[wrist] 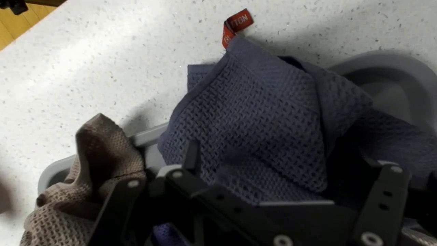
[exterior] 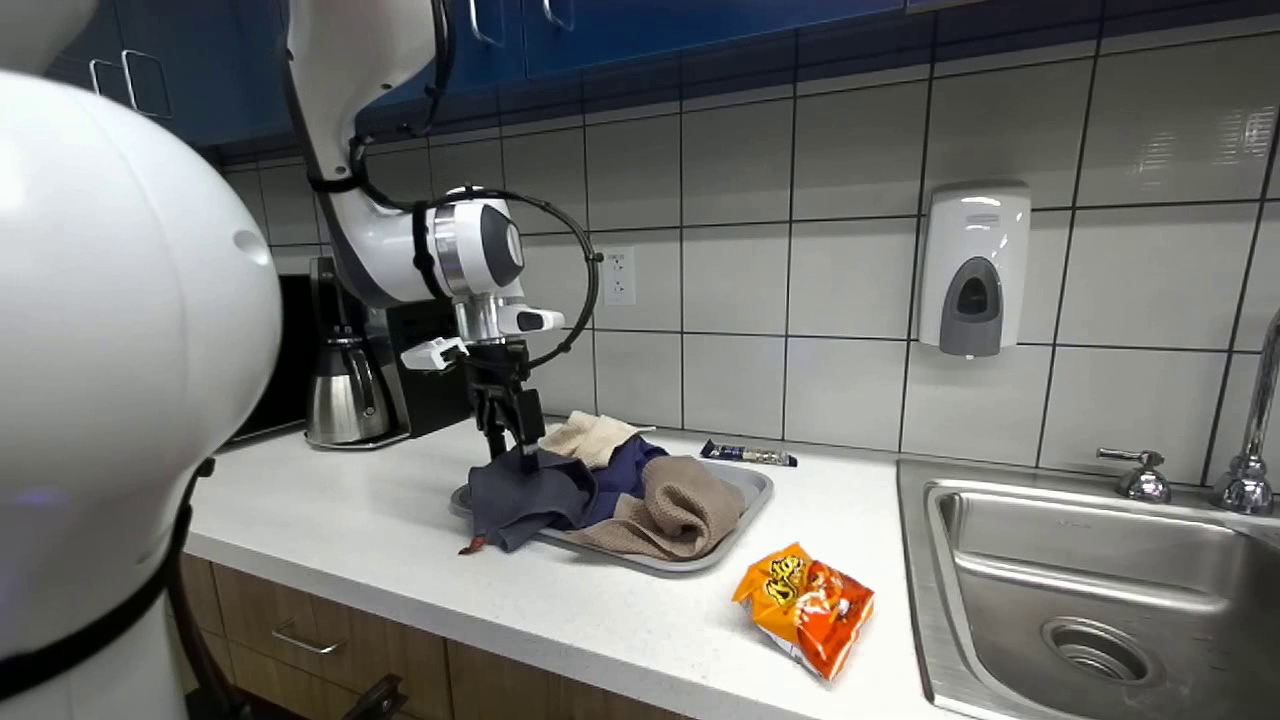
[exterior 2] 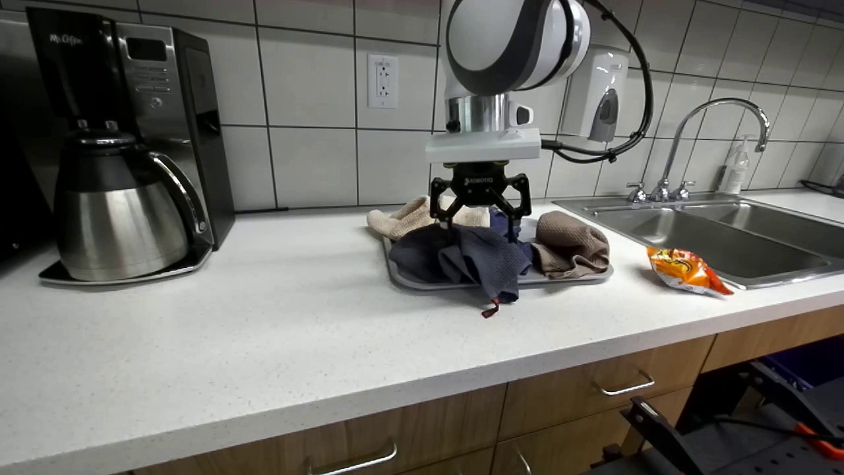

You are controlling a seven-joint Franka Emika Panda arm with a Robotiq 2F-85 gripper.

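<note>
White and speckled: found the surface (exterior 2: 264, 343) running left to right beneath all items listed below. At the right, noted a steel sink (exterior: 918, 575) set into it; at the left, a coffee maker (exterior 2: 150, 109), well apart from the handling. Between these, found a grey tray (exterior: 740, 476) loaded with four cloths, resting in it or spilling over its rim.

At the near left of the tray, located the dark blue-grey cloth (wrist: 256, 112), crumpled, one corner draped over the near rim towards the surface. Directly above, found the claw (exterior 2: 481, 229) pointing down, fingers spread wide to either side of a fold, nothing clasped. Cannot confirm contact between fingertips and fabric. Judge handling at an early stage: position over the cloth achieved, no grip or lift yet made, no cloth clear of the tray.

To the right in the tray, noted a brown cloth (exterior: 690, 505); at the far left, a cream cloth (exterior 2: 415, 216); between, partly covered, a purple-blue cloth (exterior: 622, 475). Outside, near right, recorded an orange snack bag (exterior: 805, 610); just beyond the far rim, a slim dark tube (exterior: 748, 454). Smallest: a red tag (wrist: 240, 21) on the overhanging corner.
</note>
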